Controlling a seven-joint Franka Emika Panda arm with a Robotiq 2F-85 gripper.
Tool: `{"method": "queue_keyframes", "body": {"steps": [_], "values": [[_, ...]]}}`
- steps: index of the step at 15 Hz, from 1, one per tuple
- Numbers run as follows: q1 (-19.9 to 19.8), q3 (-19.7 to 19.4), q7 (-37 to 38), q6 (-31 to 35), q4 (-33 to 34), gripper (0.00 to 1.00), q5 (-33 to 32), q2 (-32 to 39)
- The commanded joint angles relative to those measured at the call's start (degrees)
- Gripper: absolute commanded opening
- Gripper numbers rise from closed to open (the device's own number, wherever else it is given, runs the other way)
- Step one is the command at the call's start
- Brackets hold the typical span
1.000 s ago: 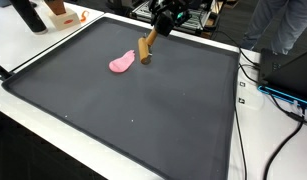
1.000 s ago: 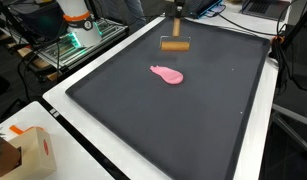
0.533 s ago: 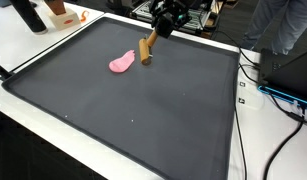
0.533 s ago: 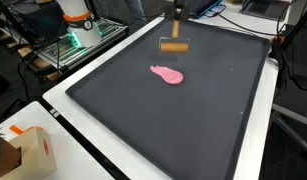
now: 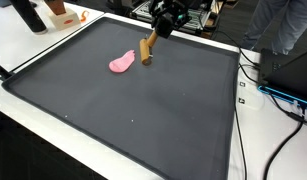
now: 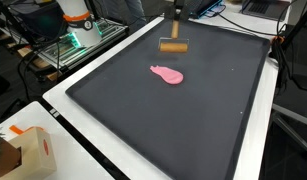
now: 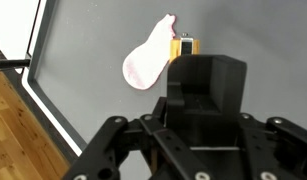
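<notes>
**No change – roller held, arm idle**

Gripper (image 5: pixel 156 34) hasn't moved over the last sec. Fingers pinch the wooden roller (image 5: pixel 147 49) by its top end, near the mat's (image 5: pixel 143 120) far edge, just beside the pink blob (image 5: pixel 121 62). Prob. a pause – grip looks firm.

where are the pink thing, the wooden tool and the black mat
pink thing (image 6: pixel 167 74), exterior view, on its middle
wooden tool (image 5: pixel 147 50), exterior view, on the lower half of its brown length
black mat (image 5: pixel 143 115), exterior view, on a bare part near its middle
</notes>
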Motion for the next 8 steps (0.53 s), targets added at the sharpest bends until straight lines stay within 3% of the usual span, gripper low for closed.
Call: {"method": "queue_keyframes", "body": {"steps": [1,8], "values": [[-0.7,-0.5,-2.6,1.4,0.0,0.24,2.8,-0.7],[-2.7,-2.1,-9.3,2.1,2.0,0.24,7.7,-0.8]]}}
